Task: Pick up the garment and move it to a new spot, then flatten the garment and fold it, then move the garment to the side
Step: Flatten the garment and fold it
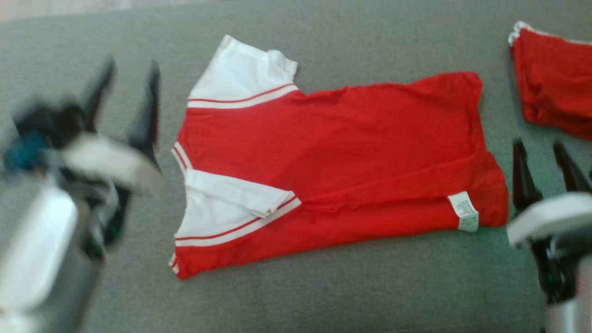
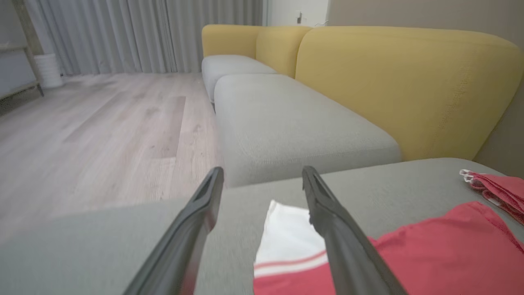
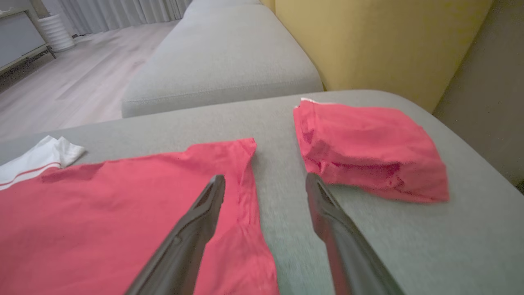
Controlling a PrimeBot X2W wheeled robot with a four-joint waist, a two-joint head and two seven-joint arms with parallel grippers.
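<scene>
Now left end effector [image 1: 132, 74] and right end effector [image 1: 539, 150] hang released, empty; pinching one layer of the red-and-white shirt [image 1: 333, 152] at three o'clock risks unfolding it.

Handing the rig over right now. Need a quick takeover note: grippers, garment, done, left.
Left gripper: open, empty, beside the shirt's sleeve end.
Right gripper: open, empty, beside the hem end.
Red and white shirt: spread on the grey seat cushion. Its near long edge looks folded over, with the label facing up.
Folded red pile: at the cushion's far right, apart from the shirt.
Done: shirt placed and flattened, first lengthwise fold seemingly in.
Left: the remaining folds, then move the shirt to the side.
</scene>
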